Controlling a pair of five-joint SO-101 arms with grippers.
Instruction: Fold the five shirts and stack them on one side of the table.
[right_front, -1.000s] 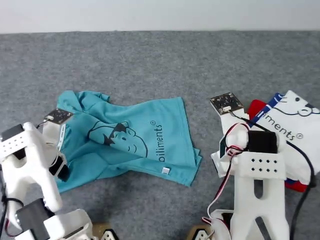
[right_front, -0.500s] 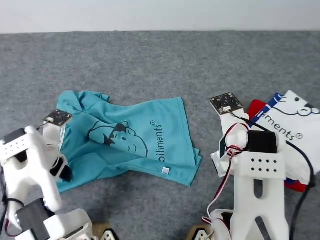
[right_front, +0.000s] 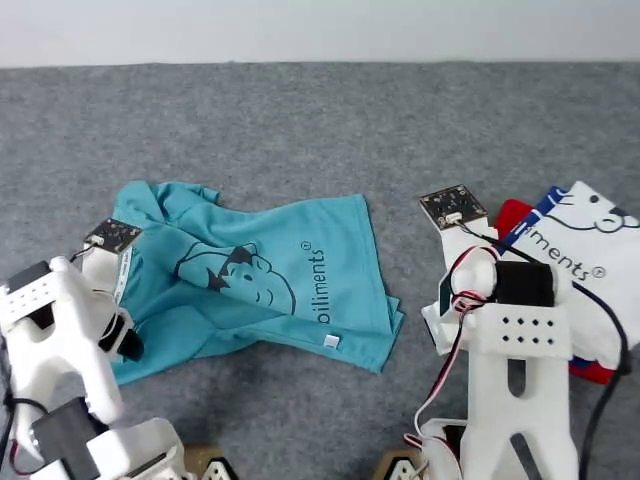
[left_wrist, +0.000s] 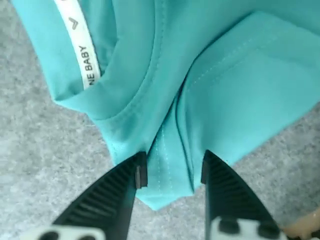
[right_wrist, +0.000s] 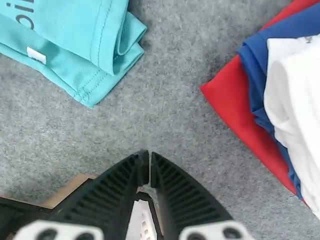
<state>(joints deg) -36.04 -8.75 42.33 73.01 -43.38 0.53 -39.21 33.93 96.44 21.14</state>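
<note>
A teal shirt (right_front: 270, 280) lies crumpled and unfolded on the left half of the grey counter (right_front: 330, 130), print side up, with its collar toward the left arm (right_front: 60, 330). That arm stands at the shirt's near-left edge. In the left wrist view, the left pincer (left_wrist: 172, 170) is spread, one finger on each side of a stitched fold of teal cloth beside the collar. The jaws are not closed on it. A white neck label (left_wrist: 82, 50) shows inside the collar.

The right arm (right_front: 510, 340) stands to the right of the shirt. The right pincer (right_wrist: 149, 156) is pressed together and holds nothing. It hangs over bare counter between the shirt's doubled hem and a pile of shirts at the right edge. There, a white shirt (right_front: 590, 250) lies on a blue shirt (right_front: 530, 215), which lies on a red shirt (right_front: 512, 215). The pile is well apart from the teal shirt.
</note>
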